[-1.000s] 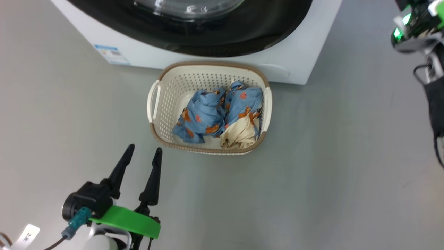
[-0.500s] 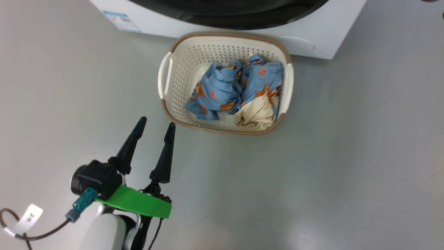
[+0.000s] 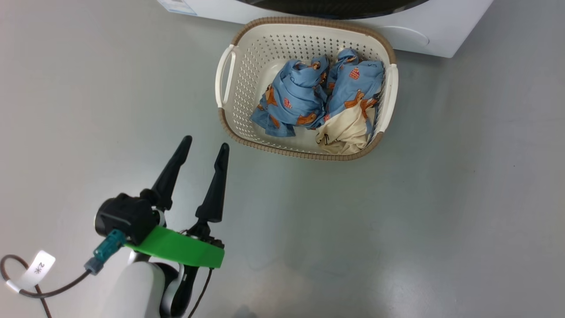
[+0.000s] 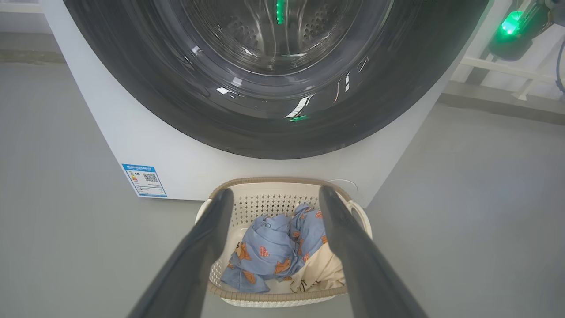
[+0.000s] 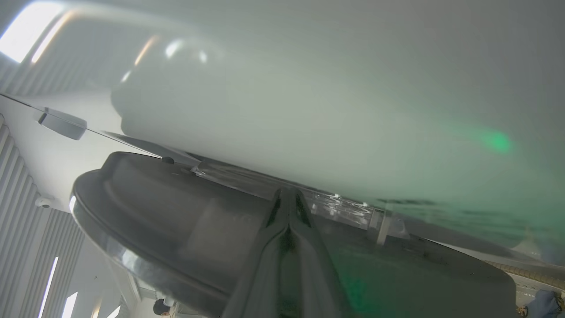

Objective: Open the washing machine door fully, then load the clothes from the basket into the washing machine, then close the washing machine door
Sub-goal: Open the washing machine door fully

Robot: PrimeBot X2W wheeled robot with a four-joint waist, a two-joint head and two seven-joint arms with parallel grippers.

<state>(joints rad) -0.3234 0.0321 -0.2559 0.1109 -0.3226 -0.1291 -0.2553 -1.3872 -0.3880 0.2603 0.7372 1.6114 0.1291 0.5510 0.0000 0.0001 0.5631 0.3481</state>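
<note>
The cream basket [image 3: 255, 66] with its brown rim stands on the floor against the foot of the white washing machine [image 3: 441, 31]. In it lie the clothes [image 3: 304, 90], blue printed fabric with a cream piece [image 3: 346, 132] at the right. My left gripper [image 3: 206, 142] hovers open and empty, short of the basket's near left corner. The left wrist view looks between the open fingers [image 4: 207, 238] at the basket [image 4: 265, 201], the clothes [image 4: 269, 251] and the washing machine door [image 4: 247, 128], which is slightly ajar. My right gripper [image 5: 289, 193] is shut, tips at the door's black edge [image 5: 145, 207].
Grey floor [image 3: 397, 221] spreads around the basket on all sides but the far one. A blue label [image 4: 145, 180] marks the machine's lower left corner. A cable with a white tag [image 3: 37, 269] trails from my left wrist. Part of my right arm with a green light [image 4: 511, 24] shows right of the machine.
The head camera has swung, sliding the basket and machine up and to the right in the picture. My left gripper stays open and empty.
</note>
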